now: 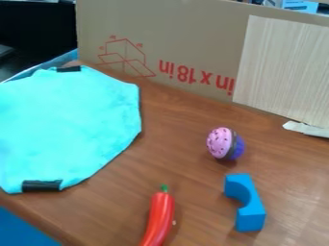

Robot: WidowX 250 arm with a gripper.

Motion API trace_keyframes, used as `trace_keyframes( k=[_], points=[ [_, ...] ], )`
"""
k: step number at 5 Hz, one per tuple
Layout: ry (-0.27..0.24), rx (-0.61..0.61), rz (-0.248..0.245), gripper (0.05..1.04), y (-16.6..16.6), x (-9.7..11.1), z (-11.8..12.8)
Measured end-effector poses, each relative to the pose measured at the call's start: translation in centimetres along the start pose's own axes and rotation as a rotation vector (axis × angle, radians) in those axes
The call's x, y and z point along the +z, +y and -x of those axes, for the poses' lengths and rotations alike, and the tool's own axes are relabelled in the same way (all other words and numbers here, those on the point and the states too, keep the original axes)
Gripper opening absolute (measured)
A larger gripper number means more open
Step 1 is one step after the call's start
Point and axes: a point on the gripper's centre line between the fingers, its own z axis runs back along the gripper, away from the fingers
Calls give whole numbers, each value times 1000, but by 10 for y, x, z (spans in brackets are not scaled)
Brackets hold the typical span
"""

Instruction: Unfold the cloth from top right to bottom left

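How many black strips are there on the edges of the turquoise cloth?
2: one strip at the top of the cloth, another strip at its bottom edge. The cloth runs past the left border; more may be hidden.

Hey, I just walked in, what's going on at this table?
Nothing is being handled at this moment. The turquoise cloth lies spread over the left of the wooden table, with black strips at its top and bottom; whether any corner is tucked under, I can't tell. To its right lie a red pepper, a blue arched block and a pink and purple toy.
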Motion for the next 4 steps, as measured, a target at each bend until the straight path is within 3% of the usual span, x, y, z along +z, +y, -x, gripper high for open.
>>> trace_keyframes(
  k=[1, 2, 3, 4],
  points=[
    [-90, -66, -34, 560, -3, 19, -3],
    [-107, -133, -59, 859, -12, 23, -4],
    [-148, -208, -69, 1007, -32, 33, -7],
    [-116, -276, -29, 1004, -57, 41, 0]
  ],
)
